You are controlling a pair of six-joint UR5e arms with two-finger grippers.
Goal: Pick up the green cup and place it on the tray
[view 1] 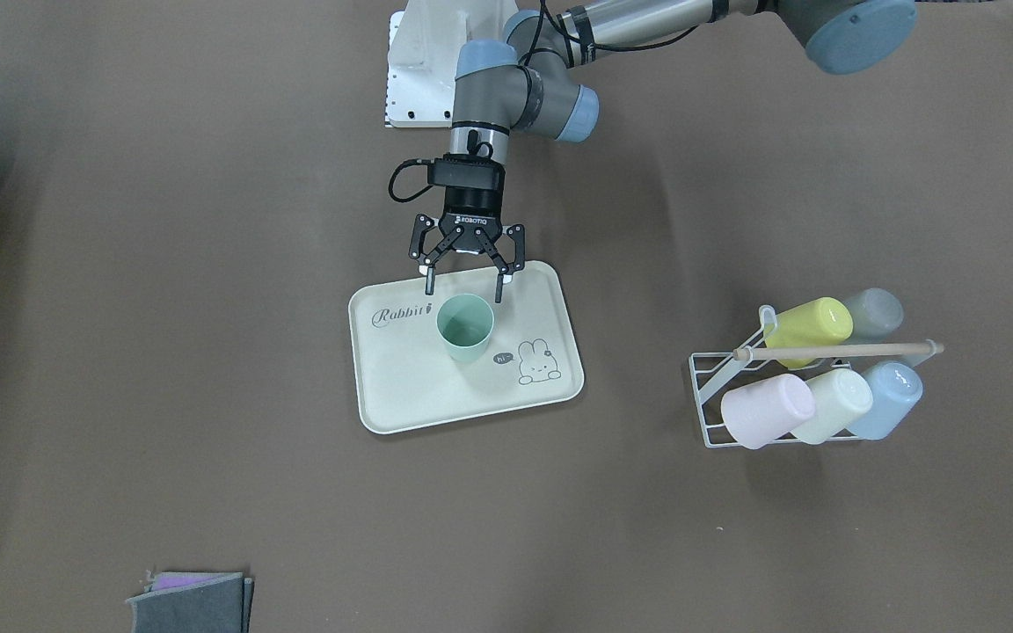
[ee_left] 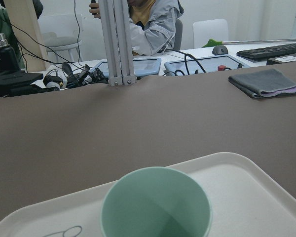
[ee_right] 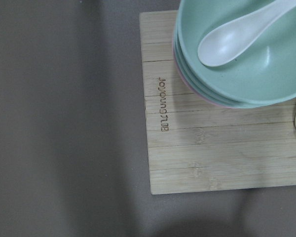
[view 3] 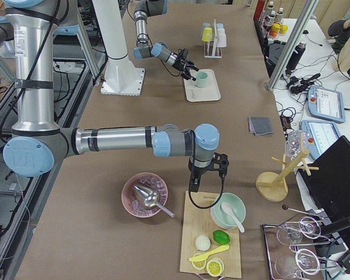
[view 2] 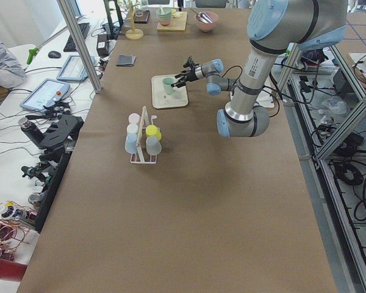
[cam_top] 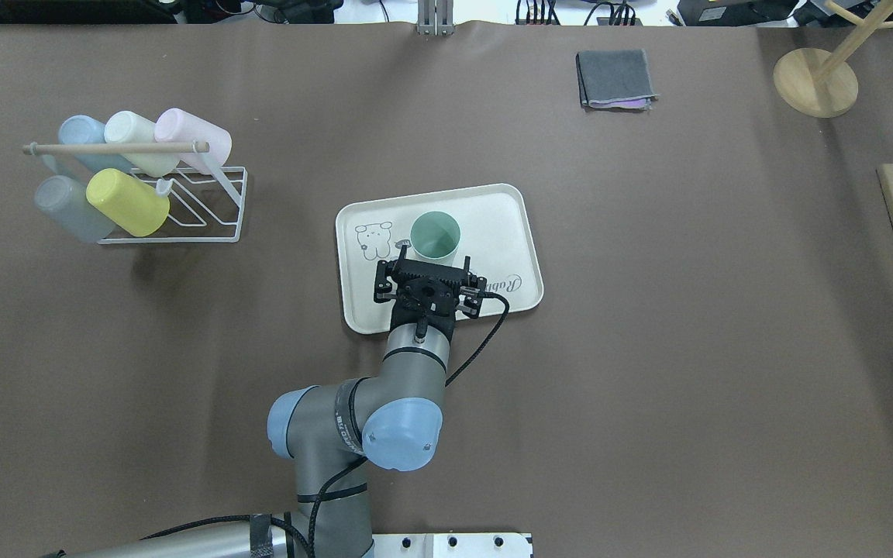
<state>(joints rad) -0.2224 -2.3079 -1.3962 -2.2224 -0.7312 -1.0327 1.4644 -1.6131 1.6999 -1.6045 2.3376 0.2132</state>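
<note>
Green cup [ee_left: 155, 205] upright, empty, on tray [ee_left: 246, 185].

Lighting's bright and flat, coming from overhead, with no real glare. Shadows stay soft: a faint smudge at 6 o'clock of the cup rack [cam_top: 214, 209]. In the right wrist view a broad dark band sits at 9 o'clock of the wooden board [ee_right: 202, 158]. The green cup [ee_left: 155, 207] up close looks slightly soft.

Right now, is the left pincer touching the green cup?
Apart. The front-facing view shows the left pincer open, with a strip of bare tray visible between each fingertip and the rim of the green cup.
</note>
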